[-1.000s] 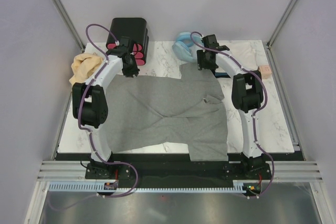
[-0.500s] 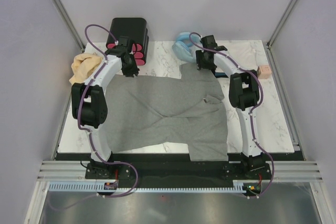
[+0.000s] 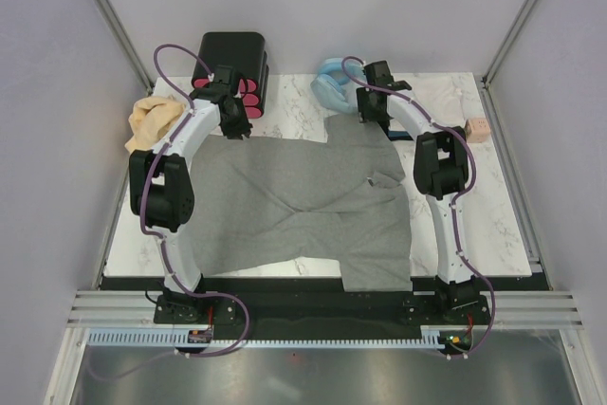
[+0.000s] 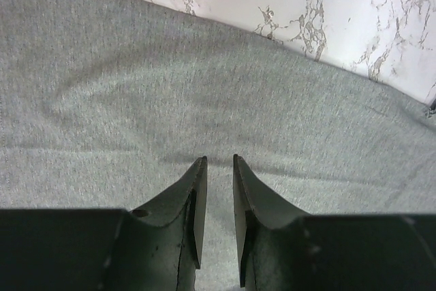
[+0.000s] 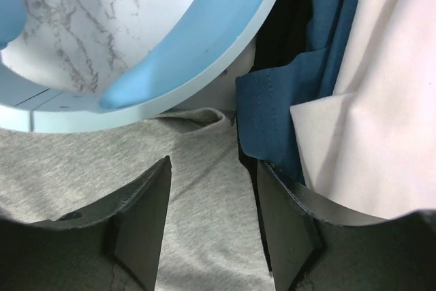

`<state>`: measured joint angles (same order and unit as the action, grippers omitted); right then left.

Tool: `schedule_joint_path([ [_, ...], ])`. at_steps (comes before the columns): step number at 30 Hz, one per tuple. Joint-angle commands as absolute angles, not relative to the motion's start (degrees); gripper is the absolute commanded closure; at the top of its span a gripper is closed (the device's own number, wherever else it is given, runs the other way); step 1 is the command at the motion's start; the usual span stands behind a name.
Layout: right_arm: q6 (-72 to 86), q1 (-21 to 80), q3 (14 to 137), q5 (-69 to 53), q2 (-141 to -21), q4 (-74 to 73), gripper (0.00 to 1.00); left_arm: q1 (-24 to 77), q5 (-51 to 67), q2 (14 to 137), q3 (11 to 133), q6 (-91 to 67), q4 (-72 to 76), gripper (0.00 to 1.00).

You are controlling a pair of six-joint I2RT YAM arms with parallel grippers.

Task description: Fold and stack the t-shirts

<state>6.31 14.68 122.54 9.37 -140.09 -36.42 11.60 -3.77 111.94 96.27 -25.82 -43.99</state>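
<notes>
A large heather-grey t-shirt (image 3: 303, 211) lies spread on the marble table, partly folded over itself. My left gripper (image 3: 237, 128) is low over its far left edge. In the left wrist view that gripper (image 4: 218, 159) has a narrow gap between its jaws, and flat grey cloth (image 4: 204, 93) shows through the gap. My right gripper (image 3: 372, 120) is at the shirt's far right corner. In the right wrist view it (image 5: 214, 163) stands open over grey cloth (image 5: 204, 230). A dark blue t-shirt (image 5: 293, 100) and a whitish one (image 5: 371, 100) lie against its right finger. A tan-yellow t-shirt (image 3: 152, 120) is bunched at the far left.
A black box with pink drawers (image 3: 232, 65) stands behind the left gripper. A light-blue coiled hose (image 3: 332, 82) (image 5: 204, 39) lies just beyond the right gripper. A small pink block (image 3: 477, 130) sits at the far right. The table's front edge (image 3: 313, 282) runs under the shirt's hem.
The right gripper's jaws have drawn slightly closer together, and that arm has shifted a little. The left arm and the grey shirt are unchanged.
</notes>
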Motion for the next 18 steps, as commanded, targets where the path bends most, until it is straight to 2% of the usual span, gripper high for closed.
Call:
schedule_joint_path([
  [1, 6.2, 13.2, 124.5, 8.3, -142.6, -37.3, 0.39, 11.3, -2.3, 111.9, 98.7, -24.7, -42.7, 0.71],
  [10, 5.1, 12.9, 121.8, 4.8, -142.6, -38.7, 0.44, 11.3, -2.3, 111.8, 97.8, -24.7, -42.8, 0.72],
  [13, 5.8, 12.9, 121.6, 2.6, -142.5, -38.9, 0.63, 11.3, -2.4, 111.8, 97.8, -24.7, -42.8, 0.72],
  [18, 6.6, 12.9, 120.9, 0.2, -141.6, -39.6, 0.77, 11.3, -2.1, 111.6, 97.8, -24.7, -42.7, 0.72],
])
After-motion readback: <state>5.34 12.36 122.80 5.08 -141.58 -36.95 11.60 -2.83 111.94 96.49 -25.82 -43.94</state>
